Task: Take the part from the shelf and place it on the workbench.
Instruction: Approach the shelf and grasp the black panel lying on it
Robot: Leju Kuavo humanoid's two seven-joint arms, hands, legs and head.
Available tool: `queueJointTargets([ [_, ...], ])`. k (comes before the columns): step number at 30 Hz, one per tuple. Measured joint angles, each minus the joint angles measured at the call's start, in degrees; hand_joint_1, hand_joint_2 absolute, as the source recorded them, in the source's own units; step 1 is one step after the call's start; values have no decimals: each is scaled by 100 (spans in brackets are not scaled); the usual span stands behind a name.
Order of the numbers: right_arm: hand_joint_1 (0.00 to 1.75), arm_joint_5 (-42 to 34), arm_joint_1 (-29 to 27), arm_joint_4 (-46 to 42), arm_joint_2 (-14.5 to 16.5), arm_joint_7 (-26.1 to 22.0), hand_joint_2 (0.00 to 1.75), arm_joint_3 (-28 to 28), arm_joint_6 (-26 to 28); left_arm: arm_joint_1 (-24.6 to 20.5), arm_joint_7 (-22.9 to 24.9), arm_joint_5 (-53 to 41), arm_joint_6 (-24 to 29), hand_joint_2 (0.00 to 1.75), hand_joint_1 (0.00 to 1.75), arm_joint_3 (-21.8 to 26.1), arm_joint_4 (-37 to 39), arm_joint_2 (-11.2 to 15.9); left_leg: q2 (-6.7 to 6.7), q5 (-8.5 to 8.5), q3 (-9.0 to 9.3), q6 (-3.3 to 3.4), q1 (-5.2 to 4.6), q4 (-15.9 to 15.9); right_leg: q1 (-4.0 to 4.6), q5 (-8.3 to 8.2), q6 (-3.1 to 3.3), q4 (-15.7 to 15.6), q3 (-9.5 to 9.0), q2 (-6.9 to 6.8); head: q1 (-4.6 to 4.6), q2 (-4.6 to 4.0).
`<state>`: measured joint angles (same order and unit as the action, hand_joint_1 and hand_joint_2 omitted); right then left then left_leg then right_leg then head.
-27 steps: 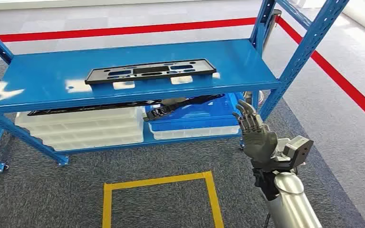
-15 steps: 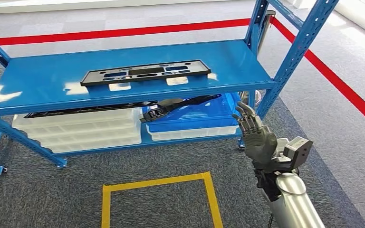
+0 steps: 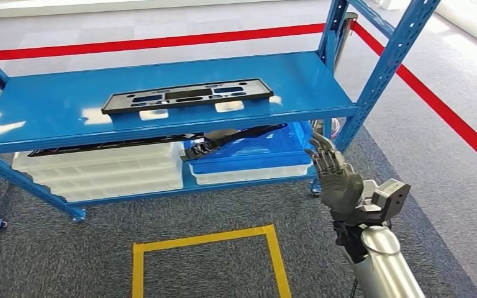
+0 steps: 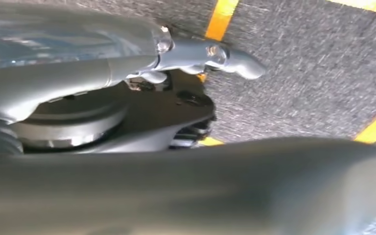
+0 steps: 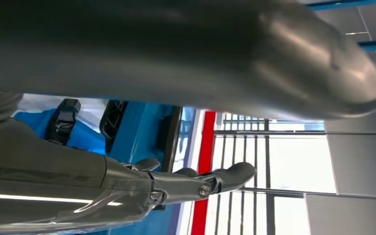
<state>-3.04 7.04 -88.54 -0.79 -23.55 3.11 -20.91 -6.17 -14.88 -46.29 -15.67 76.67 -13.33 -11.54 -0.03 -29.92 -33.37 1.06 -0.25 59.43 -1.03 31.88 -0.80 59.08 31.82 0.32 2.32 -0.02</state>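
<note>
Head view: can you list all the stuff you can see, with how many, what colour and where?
Shelf rack: one, blue, ahead of the robot.
Flat part: one, black, lying on the top shelf.
Long parts: black, number unclear, on the trays on the lower shelf.
White trays: a stack, lower shelf, left side.
Blue tray: one, lower shelf, right side, on a white tray.
Tape square: one, yellow, on the grey carpet before the rack.
Floor lines: red, behind and right of the rack.
Right hand: one, grey, raised and empty, fingers straight, beside the rack's right post.
Left hand: grey, over the carpet.
</note>
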Motion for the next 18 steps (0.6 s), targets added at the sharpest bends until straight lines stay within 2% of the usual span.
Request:
queueJointTargets([
  [2, 0, -4, -4, -18, -3, -10, 0, 1, -1, 2, -3, -4, 0, 0, 0, 1, 0, -1, 3, -4, 48, 39, 15, -72, -6, 32, -63, 4, -21, -6, -2, 0],
  [4, 0, -7, 9, -38, -11, -20, 0, 1, -1, -4, -7, -15, 0, 0, 0, 2, 0, -2, 13, 3, 121, 91, 44, -141, -4, 212, -105, 288, 83, -10, -4, 0],
  [6, 0, -11, 0, -41, -17, -24, 0, 2, -1, -9, -9, -23, -2, 0, 0, 1, 1, -9, 24, -19, 159, 129, 48, -153, -9, 517, -128, 989, 450, -12, -6, 0],
  [7, 0, -16, -16, -39, -20, -24, 0, 2, -1, -7, -9, -24, -3, 0, 0, 1, 2, -12, 26, -36, 173, 138, 47, -152, -11, 613, -140, 1330, 654, -13, -6, 0],
  [8, 0, -26, -30, -38, -22, -24, 0, 2, -1, -4, -10, -25, -4, 0, 0, 1, 2, -14, 25, -58, 191, 140, 47, -151, -13, 604, -151, 1522, 793, -14, -7, 0],
  [9, 0, -38, -38, -37, -24, -24, 0, 2, -1, 0, -10, -26, -4, 0, 0, 2, 2, -14, 23, -84, 219, 133, 49, -150, -15, 477, -160, 1495, 824, -16, -7, 0],
  [10, 0, -54, -39, -36, -26, -24, 0, 2, -1, 3, -11, -27, -4, 0, 0, 2, 2, -16, 21, -120, 263, 117, 52, -149, -17, 249, -164, 1234, 739, -19, -7, 0],
  [11, 0, -71, -38, -36, -27, -24, 0, 2, -1, 5, -12, -28, -5, 0, 0, 2, 2, -18, 20, -162, 318, 92, 56, -148, -18, 5, -162, 847, 585, -27, -7, 0],
  [12, 0, -86, -36, -32, -28, -22, 0, 2, -3, 2, -14, -28, -6, 0, 0, 2, 2, -20, 20, -206, 364, 58, 48, -143, -9, -161, -154, 500, 428, -35, -7, 0],
  [13, 0, -100, -35, -29, -29, -20, 0, 3, -5, -2, -16, -28, -7, 0, 0, 2, 2, -21, 21, -246, 395, 24, 40, -135, 0, -236, -124, 239, 306, -40, -8, 0],
  [15, 0, -133, -39, -25, -32, -14, 0, 3, -15, -11, -20, -31, -9, 0, 0, 2, 2, -21, 23, -294, 413, -28, 25, -131, 25, -176, -51, 97, 229, -35, -10, 0],
  [18, 0, -200, -37, -33, -41, -8, 0, -2, -38, -24, -20, -35, -11, 0, 0, 1, 2, -21, 26, -389, 411, -99, 37, -54, 1, -108, 58, 66, 182, -20, -10, 0],
])
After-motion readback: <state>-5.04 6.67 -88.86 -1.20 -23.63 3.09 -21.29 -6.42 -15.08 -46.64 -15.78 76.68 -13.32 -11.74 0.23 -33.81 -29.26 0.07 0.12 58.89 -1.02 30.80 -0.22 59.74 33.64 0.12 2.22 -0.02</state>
